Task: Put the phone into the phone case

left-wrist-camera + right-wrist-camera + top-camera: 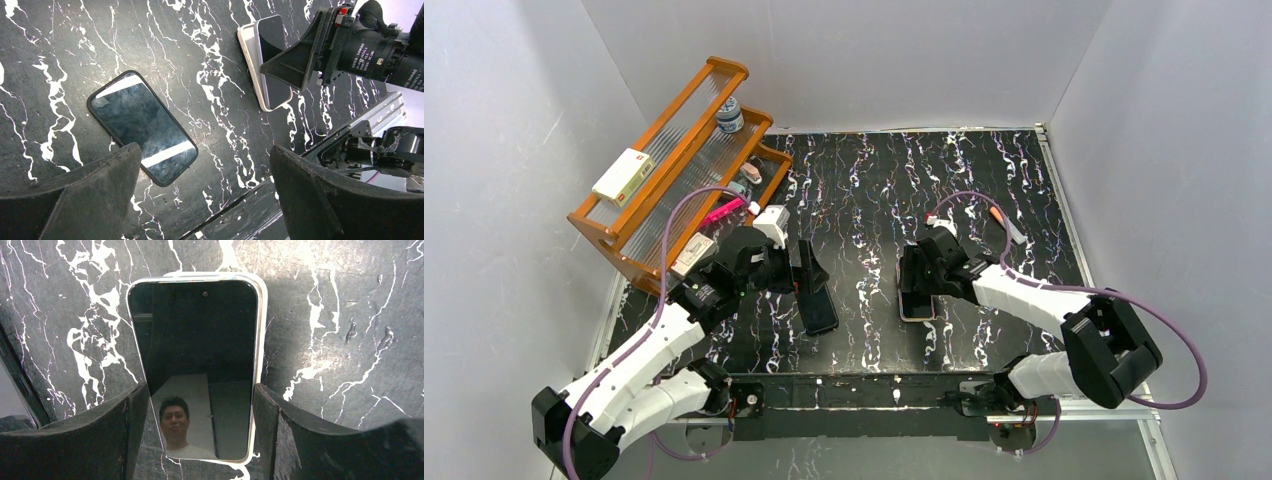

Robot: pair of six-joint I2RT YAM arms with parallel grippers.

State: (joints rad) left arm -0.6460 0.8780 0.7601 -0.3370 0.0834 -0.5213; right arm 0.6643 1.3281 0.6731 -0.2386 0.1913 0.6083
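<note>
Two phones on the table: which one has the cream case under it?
The right one, the phone between the right gripper's fingers: a cream phone case lies under it. The other phone, by the left gripper, is black-edged.

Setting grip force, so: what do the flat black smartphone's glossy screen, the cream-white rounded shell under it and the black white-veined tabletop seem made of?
The phone: glass-like front, glossy, mirroring a face. The phone case: smooth pale plastic or silicone, soft sheen; which, unclear. The table: marble-look surface, lightly scuffed, possibly a printed laminate.
</note>
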